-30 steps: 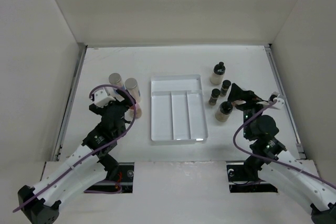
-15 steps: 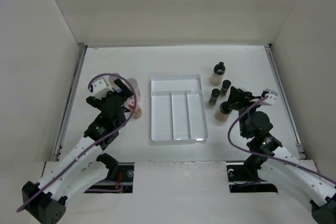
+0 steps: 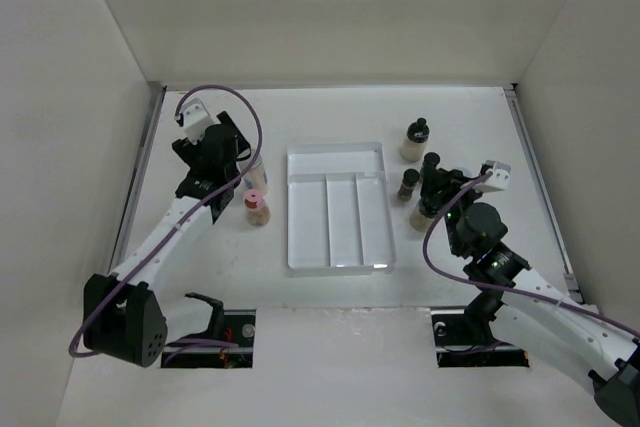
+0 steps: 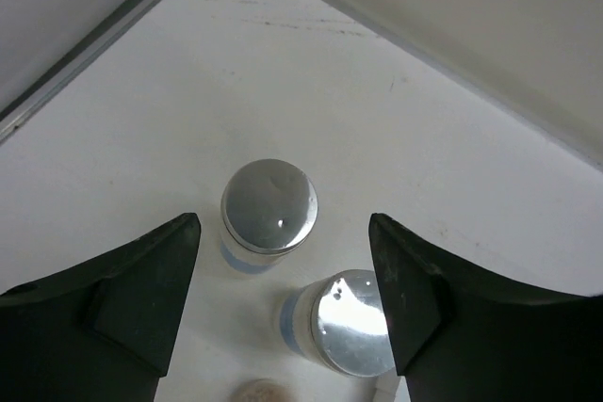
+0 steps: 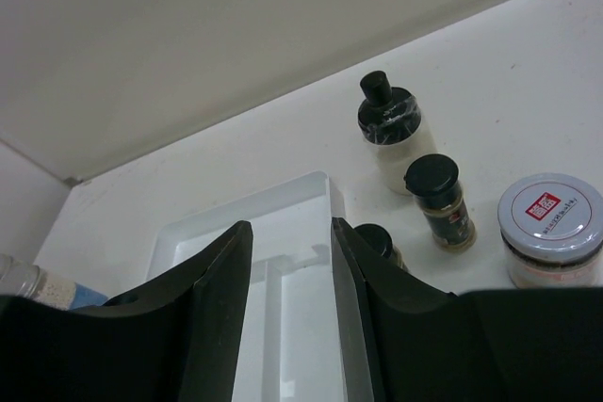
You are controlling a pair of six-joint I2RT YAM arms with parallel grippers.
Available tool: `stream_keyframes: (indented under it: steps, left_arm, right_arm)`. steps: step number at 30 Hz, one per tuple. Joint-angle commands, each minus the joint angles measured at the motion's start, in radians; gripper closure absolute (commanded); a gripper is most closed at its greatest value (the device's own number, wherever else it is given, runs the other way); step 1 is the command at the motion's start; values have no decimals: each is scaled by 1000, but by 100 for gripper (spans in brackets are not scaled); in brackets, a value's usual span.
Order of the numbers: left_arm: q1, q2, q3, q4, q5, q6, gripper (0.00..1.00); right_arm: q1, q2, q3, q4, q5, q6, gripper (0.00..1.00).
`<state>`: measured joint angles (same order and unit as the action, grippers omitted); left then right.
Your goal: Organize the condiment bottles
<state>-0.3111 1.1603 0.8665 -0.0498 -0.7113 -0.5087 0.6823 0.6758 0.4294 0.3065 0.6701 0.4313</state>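
Observation:
Two silver-lidded cylinders (image 4: pixel 268 206) (image 4: pixel 353 322) stand upright below my left gripper (image 4: pixel 283 223), which hovers open above them and touches neither. In the top view that gripper (image 3: pixel 228 169) is left of the tray, with a pinkish-lidded jar (image 3: pixel 256 207) just below it. My right gripper (image 5: pixel 290 225) has a narrow gap between its jaws and nothing in it. It (image 3: pixel 432 192) sits among the right-hand bottles: a cream black-capped bottle (image 5: pixel 391 134), a dark black-capped bottle (image 5: pixel 438 195), another dark cap (image 5: pixel 377 237) behind the right finger, and a wide jar (image 5: pixel 549 223) with a red-labelled lid.
The flat white divided tray (image 3: pixel 337 152) lies between the two groups of bottles. White walls enclose the table on the left, back and right, with a metal rail (image 3: pixel 140 177) along the left edge.
My left arm has stretched forward over the two silver-lidded cylinders and its jaws have narrowed a little. My right gripper has slid forward and left among the small bottles and its jaws have narrowed.

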Motion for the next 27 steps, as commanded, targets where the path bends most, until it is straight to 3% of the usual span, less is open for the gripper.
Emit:
stream_keyframes:
  steps: [1, 3, 7, 13, 27]
  left_arm:
    - [23, 41, 71, -25, 50, -19, 21]
    - [34, 77, 92, -24, 46, -16, 13]
    - [62, 179, 153, -32, 61, -13, 12]
    - [93, 259, 169, -35, 62, -25, 15]
    - [119, 341, 97, 2, 90, -68, 29]
  right_arm:
    - [9, -4, 48, 23, -24, -2, 54]
    - [9, 5, 48, 23, -27, 0, 53]
    - [10, 27, 54, 23, -38, 0, 49]
    - [10, 33, 57, 25, -41, -3, 32]
    - [10, 19, 52, 25, -41, -6, 28]
